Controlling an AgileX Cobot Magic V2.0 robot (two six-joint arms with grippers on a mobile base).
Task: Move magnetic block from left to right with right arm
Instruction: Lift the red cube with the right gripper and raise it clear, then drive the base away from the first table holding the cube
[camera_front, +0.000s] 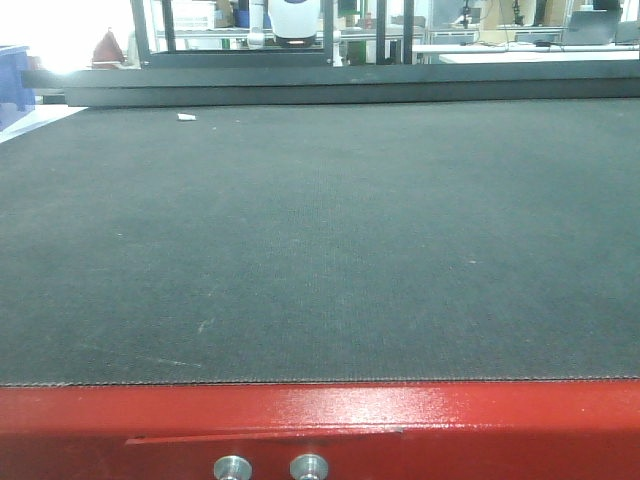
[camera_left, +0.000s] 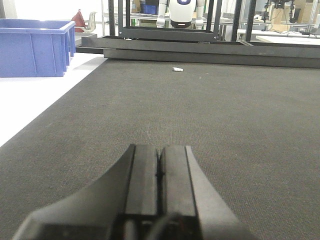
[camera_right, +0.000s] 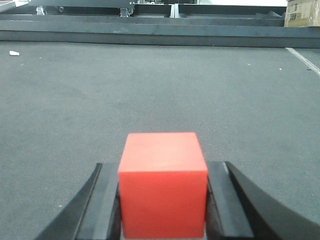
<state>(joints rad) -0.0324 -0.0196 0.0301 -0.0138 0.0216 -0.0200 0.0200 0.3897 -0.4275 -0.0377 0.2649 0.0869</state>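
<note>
magnetic block (camera_right: 163, 182) sits clamped between the right gripper (camera_right: 163, 200) fingers, ready for carrying rightward; left gripper (camera_left: 159, 172) rests pressed closed, empty, over the mat (camera_front: 320, 240).

On the mat (camera_front: 320, 240) we find a scrap (camera_front: 186, 117) at far left. A bin (camera_left: 32, 47) stands beyond its left edge, a frame (camera_front: 350, 90) behind it, the table rim (camera_front: 320, 420) before it. The magnetic block (camera_right: 162, 185) sits between the right gripper's (camera_right: 162, 167) fingers, over the mat.
</note>
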